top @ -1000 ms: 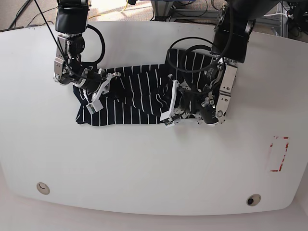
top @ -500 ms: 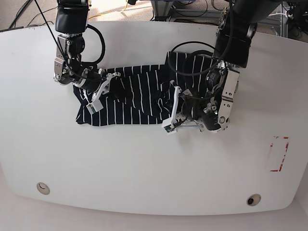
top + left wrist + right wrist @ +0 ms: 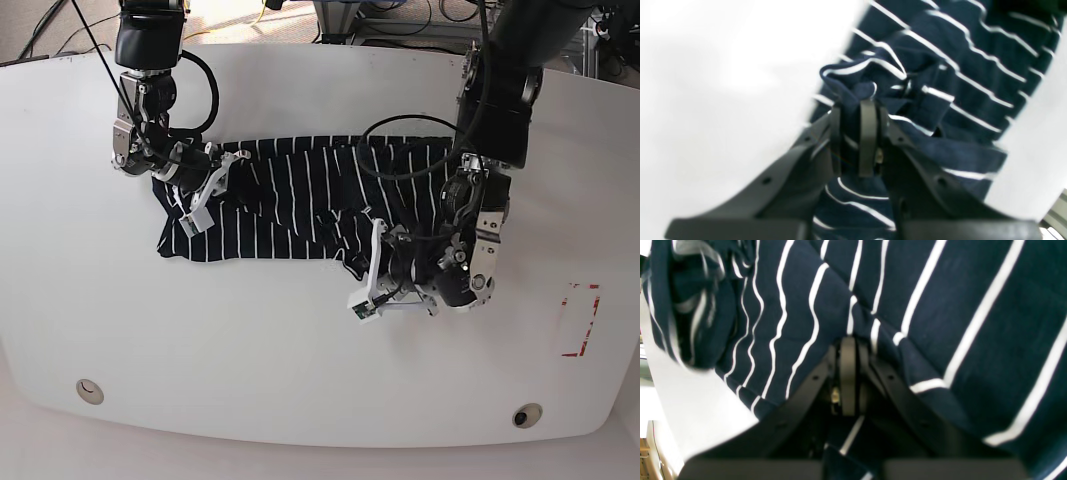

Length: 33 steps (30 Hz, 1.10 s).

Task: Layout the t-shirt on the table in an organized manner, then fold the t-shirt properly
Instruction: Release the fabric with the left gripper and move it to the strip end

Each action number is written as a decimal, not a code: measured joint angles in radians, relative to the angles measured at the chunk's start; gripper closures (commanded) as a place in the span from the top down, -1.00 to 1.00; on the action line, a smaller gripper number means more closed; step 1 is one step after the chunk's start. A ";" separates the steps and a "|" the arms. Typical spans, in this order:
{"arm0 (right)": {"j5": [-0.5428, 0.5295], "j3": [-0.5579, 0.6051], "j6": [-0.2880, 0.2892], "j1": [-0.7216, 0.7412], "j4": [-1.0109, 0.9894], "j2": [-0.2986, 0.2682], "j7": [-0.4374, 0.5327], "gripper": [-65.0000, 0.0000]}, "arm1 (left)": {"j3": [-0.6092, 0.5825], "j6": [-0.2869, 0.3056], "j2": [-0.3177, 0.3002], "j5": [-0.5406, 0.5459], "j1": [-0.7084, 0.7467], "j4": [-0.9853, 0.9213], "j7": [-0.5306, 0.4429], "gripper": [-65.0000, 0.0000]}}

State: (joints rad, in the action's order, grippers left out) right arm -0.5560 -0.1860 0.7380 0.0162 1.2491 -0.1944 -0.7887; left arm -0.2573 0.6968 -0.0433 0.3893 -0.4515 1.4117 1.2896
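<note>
The dark navy t-shirt (image 3: 290,200) with thin white stripes lies bunched across the middle of the white table (image 3: 300,370). My right gripper (image 3: 225,185) rests on its left part. In the right wrist view this gripper (image 3: 848,343) is shut on a fold of the t-shirt (image 3: 940,306). My left gripper (image 3: 368,262) is at the shirt's front right corner. In the left wrist view it (image 3: 858,110) is shut on a bunched edge of the t-shirt (image 3: 940,83), with white table (image 3: 723,83) beside it.
A red-outlined rectangle mark (image 3: 580,320) is near the table's right edge. Two small round fittings (image 3: 89,390) (image 3: 526,414) sit near the front edge. Black cables loop over both arms above the shirt.
My left arm has moved toward the table's front, pulling the shirt's right part with it and stretching the cloth. The right arm and its hold have not moved.
</note>
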 measured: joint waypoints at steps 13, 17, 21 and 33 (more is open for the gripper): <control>-0.001 0.000 0.000 0.000 0.000 0.000 0.000 -0.97 | -0.007 0.000 0.002 0.001 -0.011 -0.036 -0.030 -0.86; 0.000 0.000 0.000 0.000 0.000 0.000 0.000 -0.97 | -0.007 0.000 0.001 0.000 -0.008 -0.055 -0.028 -0.86; 0.000 0.000 0.000 0.000 0.000 0.000 0.000 -0.97 | -0.007 0.000 0.002 0.002 0.000 -0.057 -0.027 -0.86; -0.001 0.000 0.000 0.000 0.000 0.000 0.000 -0.97 | -0.053 0.000 0.004 0.001 0.024 -0.058 -0.030 -0.53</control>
State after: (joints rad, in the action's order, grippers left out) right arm -0.5568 -0.1860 0.7380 0.0162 1.2491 -0.1944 -0.7883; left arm -0.3103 0.6968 -0.0391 0.3904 -0.4271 1.3540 1.2594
